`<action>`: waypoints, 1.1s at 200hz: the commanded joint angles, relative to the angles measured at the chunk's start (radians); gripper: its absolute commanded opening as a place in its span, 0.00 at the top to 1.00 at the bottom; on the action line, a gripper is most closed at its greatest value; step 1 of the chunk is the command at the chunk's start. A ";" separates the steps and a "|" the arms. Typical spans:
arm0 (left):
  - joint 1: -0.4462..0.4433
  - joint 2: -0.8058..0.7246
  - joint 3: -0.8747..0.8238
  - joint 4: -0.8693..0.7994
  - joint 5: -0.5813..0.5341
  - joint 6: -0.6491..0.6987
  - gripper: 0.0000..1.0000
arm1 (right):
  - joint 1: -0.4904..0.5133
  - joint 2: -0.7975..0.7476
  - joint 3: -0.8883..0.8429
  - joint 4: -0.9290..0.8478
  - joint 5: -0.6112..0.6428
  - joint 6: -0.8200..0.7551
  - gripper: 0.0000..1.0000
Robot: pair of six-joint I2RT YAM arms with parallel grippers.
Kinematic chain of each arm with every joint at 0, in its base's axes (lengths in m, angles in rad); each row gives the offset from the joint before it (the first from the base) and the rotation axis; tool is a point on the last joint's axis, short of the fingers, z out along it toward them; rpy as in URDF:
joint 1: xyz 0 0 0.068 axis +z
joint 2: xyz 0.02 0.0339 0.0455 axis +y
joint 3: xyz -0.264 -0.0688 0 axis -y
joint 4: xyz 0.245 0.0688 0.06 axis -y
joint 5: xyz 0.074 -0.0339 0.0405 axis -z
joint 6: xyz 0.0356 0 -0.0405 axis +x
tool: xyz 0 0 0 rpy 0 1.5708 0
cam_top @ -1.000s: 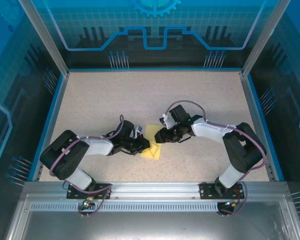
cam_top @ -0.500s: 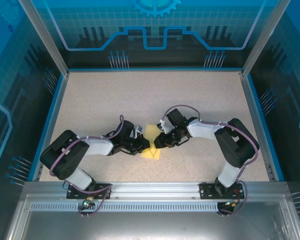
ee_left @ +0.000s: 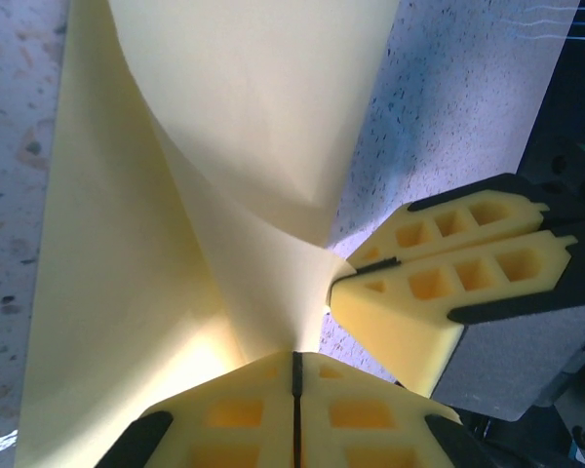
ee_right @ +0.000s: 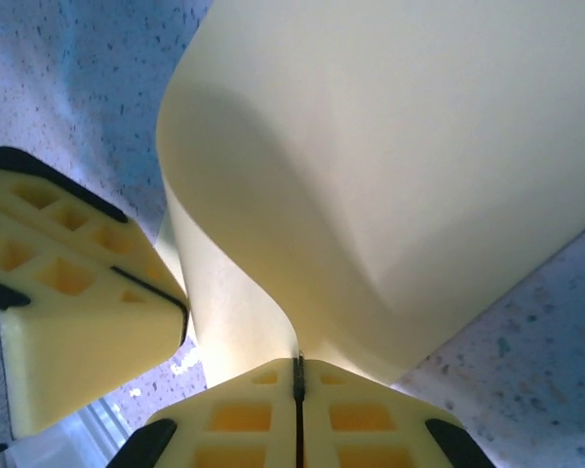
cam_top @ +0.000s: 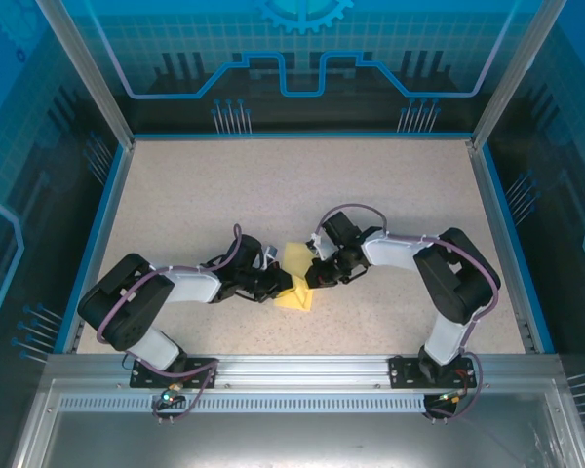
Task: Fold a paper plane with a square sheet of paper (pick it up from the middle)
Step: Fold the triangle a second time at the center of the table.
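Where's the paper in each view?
Top external: paper mid-table, between left gripper and right gripper.
Left wrist: paper left and centre, pinched at the bottom by the left gripper.
Right wrist: paper centre and right, pinched at the bottom by the right gripper.
Shared landmark: speckled table, behind the paper in both wrist views.

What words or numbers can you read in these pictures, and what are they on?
No words, numbers or brand names can be read anywhere.
The square sheet of paper is plain yellow, with nothing written on it.
The back wall has only blue line drawings and a gear shape, no letters.
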 commanded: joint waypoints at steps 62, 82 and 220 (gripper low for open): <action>-0.026 -0.002 0.067 -0.005 0.011 0.023 0.91 | 0.007 0.021 0.045 -0.079 0.070 -0.047 0.91; -0.026 0.014 0.077 -0.012 0.010 0.022 0.91 | 0.005 0.025 0.056 -0.087 0.076 -0.053 0.91; -0.039 0.062 0.119 -0.055 -0.051 0.021 0.92 | -0.013 0.032 0.076 -0.107 0.094 -0.071 0.91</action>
